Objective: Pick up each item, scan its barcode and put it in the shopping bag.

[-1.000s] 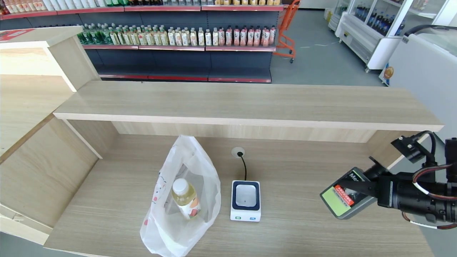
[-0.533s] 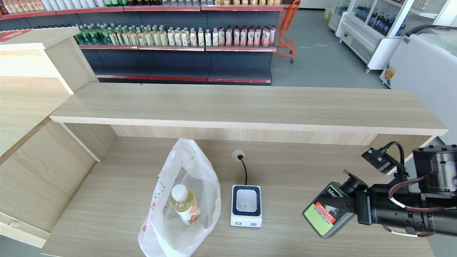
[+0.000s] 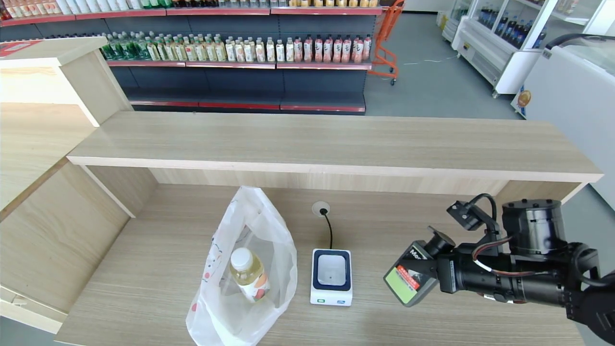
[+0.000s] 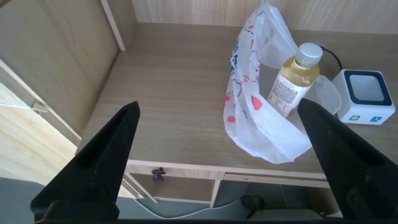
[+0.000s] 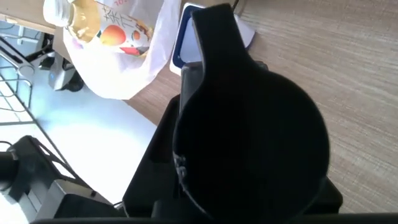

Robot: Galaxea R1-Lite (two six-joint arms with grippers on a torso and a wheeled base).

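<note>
Right gripper (image 3: 429,272): fingers are clamped on a flat dark box (image 3: 407,282) with a green panel and a red label. The box is held tilted, green face turned up and toward the tabletop's near edge. It is seen over the tabletop (image 3: 413,216) between the scanner (image 3: 331,276) and the right edge, closer to the near edge than the far one. A gap is visible between box and scanner, so no contact. Whether the barcode faces the scanner window cannot be told.

The scanner is set flat at mid-width of the tabletop, about midway between the near and far edges, window up. Its black cable (image 3: 329,229) is run back to a round grommet (image 3: 320,205) toward the far edge.

The shopping bag (image 3: 283,250) is stood just beside the scanner, on the side toward the left edge, with its mouth open upward. A bottle (image 3: 247,275) with a white cap and yellowish drink is seen inside it, roughly upright with a slight lean.

Left gripper (image 4: 219,109): fingers (image 4: 102,165) are spread wide and nothing is held between them. It is positioned off the near edge toward the left corner, well apart from the bag.

In the right wrist view the bag (image 5: 124,71), the bottle (image 5: 93,22) and a corner of the scanner (image 5: 186,40) are seen past the dark gripper body.
</note>
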